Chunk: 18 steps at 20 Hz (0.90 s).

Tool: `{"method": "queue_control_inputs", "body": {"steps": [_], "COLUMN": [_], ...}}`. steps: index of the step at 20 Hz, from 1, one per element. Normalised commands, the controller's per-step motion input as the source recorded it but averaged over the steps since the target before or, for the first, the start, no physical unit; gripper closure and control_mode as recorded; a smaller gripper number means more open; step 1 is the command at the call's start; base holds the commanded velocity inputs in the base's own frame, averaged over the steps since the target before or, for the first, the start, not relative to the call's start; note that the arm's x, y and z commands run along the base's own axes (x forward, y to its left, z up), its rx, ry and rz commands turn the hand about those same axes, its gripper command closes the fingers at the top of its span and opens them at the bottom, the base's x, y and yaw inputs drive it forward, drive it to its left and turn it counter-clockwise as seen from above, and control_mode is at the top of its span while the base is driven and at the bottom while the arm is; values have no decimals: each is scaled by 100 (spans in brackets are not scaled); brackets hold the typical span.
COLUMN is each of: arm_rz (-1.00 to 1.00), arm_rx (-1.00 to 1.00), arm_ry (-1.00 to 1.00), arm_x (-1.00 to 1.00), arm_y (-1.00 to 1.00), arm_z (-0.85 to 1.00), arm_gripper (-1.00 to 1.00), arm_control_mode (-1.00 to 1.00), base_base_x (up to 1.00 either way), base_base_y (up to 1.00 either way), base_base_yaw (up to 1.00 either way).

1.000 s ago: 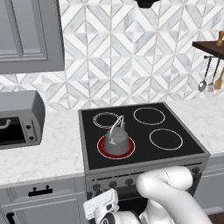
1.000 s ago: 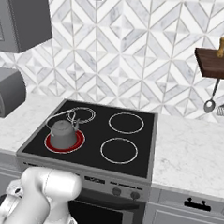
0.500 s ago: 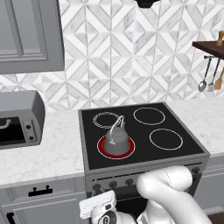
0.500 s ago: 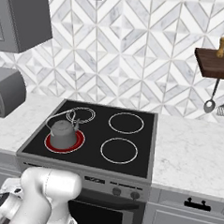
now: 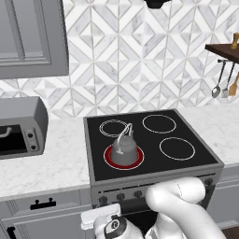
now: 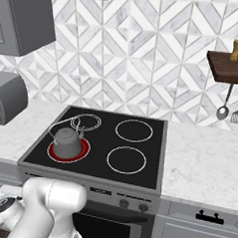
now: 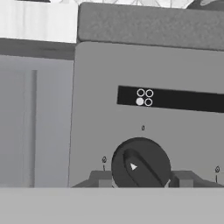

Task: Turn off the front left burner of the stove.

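The stove (image 5: 196, 158) has a black glass top with four rings. Its front left burner (image 5: 112, 164) glows red under a grey kettle (image 5: 124, 150); the same burner (image 6: 84, 151) is also red in the right base view. My white hand (image 5: 109, 226) hangs low before the left end of the knob row. In the hand view my gripper (image 7: 140, 179) straddles a dark round knob (image 7: 140, 159), and its fingertips (image 7: 99, 178) lie against the knob's two sides. Above the knob is a four-circle mark (image 7: 144, 98) with the lower left circle filled white.
A grey toaster oven (image 5: 18, 128) stands on the marble counter (image 5: 56, 163) left of the stove. A wooden shelf (image 6: 229, 68) with hanging utensils is on the right wall. Grey drawers with dark handles (image 5: 42, 204) sit below the counter, close beside my hand.
The white hand below the knob row has shifted slightly sideways. The kettle and the red ring look the same.
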Motion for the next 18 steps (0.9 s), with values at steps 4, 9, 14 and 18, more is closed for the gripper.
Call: {"method": "queue_control_inputs", "body": {"steps": [4, 9, 14, 18], "arm_rz": [11, 19, 25, 23], "arm_rx": [35, 40, 39, 37], "arm_ry": [8, 9, 9, 4], "arm_x": [36, 40, 40, 34], "arm_y": [-10, -5, 0, 0], "arm_z": [2, 0, 0, 0], "arm_gripper": [100, 100, 100, 100], "arm_control_mode": [-100, -100, -100, -100], "base_base_x": [0, 0, 0, 0], "base_base_y": [0, 0, 0, 0], "base_base_yaw": [0, 0, 0, 0]}}
